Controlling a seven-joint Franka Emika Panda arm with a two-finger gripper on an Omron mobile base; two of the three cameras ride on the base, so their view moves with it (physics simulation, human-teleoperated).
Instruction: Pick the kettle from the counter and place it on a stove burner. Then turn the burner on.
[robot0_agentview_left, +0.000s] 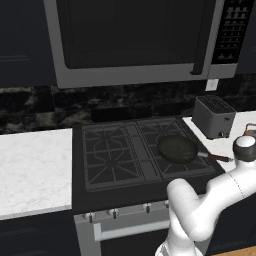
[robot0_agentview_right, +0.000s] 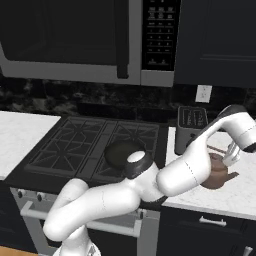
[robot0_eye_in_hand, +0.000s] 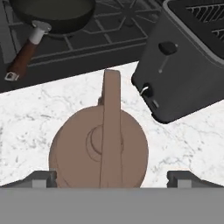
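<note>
Rendered home kitchen. Black gas cooktop with cast-iron star-pattern grates (robot0_agentview_left: 127, 150) set into a range with a row of front knobs (robot0_agentview_left: 115, 213) and an oven door handle below. Stainless over-the-range microwave with dark door (robot0_agentview_left: 135, 37) mounted above it. White marble-look countertop with grey veining (robot0_agentview_left: 32, 167) runs either side of the cooktop, dark cabinets above and below, black mottled stone backsplash (robot0_agentview_right: 60, 97) with a white wall outlet (robot0_agentview_right: 202, 93). Cookware present: black round frying pan with brown handle (robot0_agentview_left: 178, 149) at the cooktop's right front, boxy grey toaster (robot0_agentview_right: 191, 129) and squat copper-brown kettle (robot0_eye_in_hand: 99, 146) on the right counter.
</note>
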